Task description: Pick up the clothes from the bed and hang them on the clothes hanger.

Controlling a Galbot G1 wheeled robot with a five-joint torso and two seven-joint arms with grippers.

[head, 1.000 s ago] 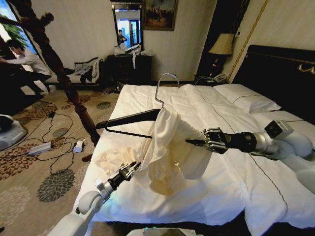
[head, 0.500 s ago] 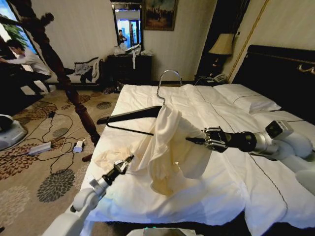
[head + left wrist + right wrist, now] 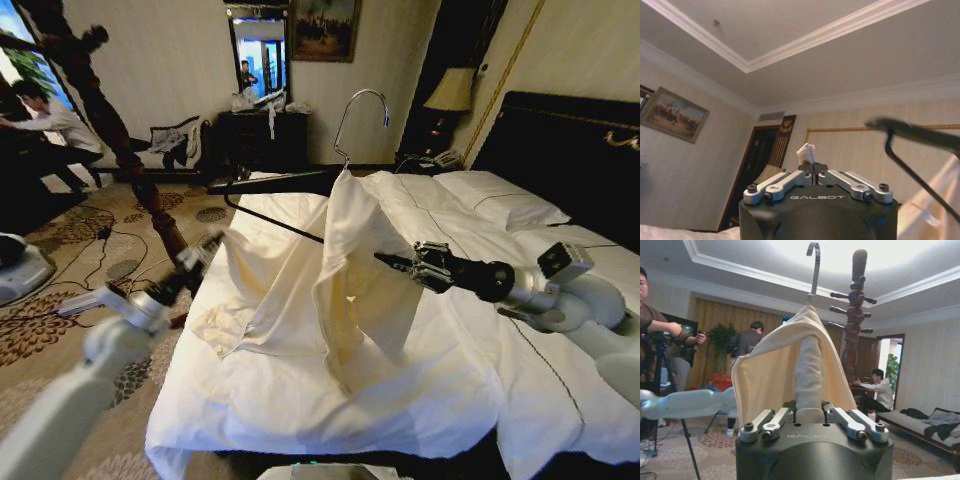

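Looking from the head view, the hanger [image 3: 300, 180] rides high over the bed [image 3: 500, 350], its wire hook free in the air. The shirt [image 3: 340, 280] drapes from one shoulder arm, its hem trailing on the duvet. The right gripper [image 3: 385, 262] is gripping the hanger's arm through the cloth at mid-height. The left gripper [image 3: 212, 243] is clamped on a stretched corner beside the bed's edge.

In the left wrist view, that gripper [image 3: 813, 176] shows its fingers closed on a small tuft of shirt [image 3: 806, 151]; the hanger's bare arm [image 3: 912, 135] crosses beyond.

In the right wrist view, the right gripper [image 3: 809, 415] is holding the hanger's shirt-covered arm below the hook.

The risk, as I judge it: too much sideways pull could slide the shirt off, since one hanger arm is uncovered. No containers are in play.
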